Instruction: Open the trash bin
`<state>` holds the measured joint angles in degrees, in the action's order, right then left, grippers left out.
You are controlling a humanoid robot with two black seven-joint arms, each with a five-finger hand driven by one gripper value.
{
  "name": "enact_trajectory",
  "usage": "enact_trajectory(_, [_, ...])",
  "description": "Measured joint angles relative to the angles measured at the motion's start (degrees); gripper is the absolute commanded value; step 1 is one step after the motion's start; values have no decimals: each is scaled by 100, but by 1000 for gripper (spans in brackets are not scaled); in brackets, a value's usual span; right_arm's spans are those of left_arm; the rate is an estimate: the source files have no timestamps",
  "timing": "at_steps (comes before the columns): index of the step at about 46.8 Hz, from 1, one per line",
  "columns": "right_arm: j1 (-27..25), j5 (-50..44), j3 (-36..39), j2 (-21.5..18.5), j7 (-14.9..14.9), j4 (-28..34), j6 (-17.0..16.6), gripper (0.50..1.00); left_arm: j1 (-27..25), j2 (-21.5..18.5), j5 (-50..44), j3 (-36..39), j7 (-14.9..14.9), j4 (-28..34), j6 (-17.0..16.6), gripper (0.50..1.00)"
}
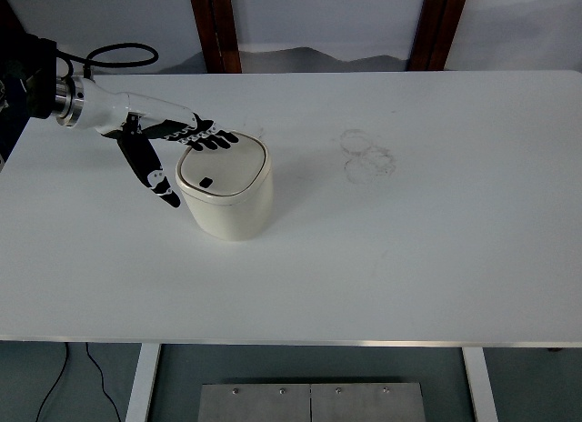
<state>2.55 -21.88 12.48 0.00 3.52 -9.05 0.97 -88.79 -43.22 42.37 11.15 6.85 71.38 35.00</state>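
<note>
The left hand [168,142] reaches in from the left edge with its fingers [215,141] stretched out flat and apart, their tips lying over the far left rim of the bin's lid [221,168], gripping nothing; the thumb hangs down beside the bin's left wall. The cream bin [227,195] stands upright on the white worktop [409,249], left of centre, its long axis vertical, lid facing up and closed.

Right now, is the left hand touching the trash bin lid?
Cannot tell. In the head view the left hand has its fingertips over the far edge of the trash bin lid, but contact isn't plainly visible.
</note>
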Motion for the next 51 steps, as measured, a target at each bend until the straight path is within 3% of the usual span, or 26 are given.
enact_trajectory(6, [0,0,0,0,0,0,0,995,-6,0,2,0,-17,7,0,1000])
enact_trajectory(12, [0,0,0,0,0,0,0,995,-16,-21,7,0,-238,43,0,1000])
enact_trajectory(51, [0,0,0,0,0,0,0,995,130,-132,-1,21,-249,341,0,1000])
